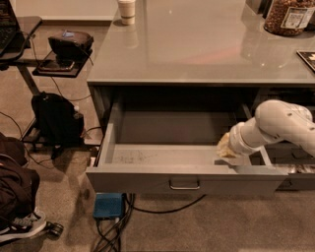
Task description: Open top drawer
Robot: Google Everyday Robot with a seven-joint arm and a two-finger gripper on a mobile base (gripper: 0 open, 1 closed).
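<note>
The top drawer [147, 178] is a wide grey drawer under the grey countertop, and it stands pulled far out. Its flat front carries one small central pull handle [184, 184]. Its scuffed grey interior [162, 153] shows nothing inside. My white arm [275, 125] reaches in from the right. My gripper [224, 146] is the tan end of the arm. It hangs over the right part of the drawer's interior, just behind the front panel and to the right of the handle.
A cup [127, 10], a jar [288, 17] and a dark flat item [307, 58] stand on the countertop [197, 49]. A side stand with a black device [69, 44], a black backpack [56, 120], a blue box [109, 205] with cables and dark clothing [15, 192] lie to the left.
</note>
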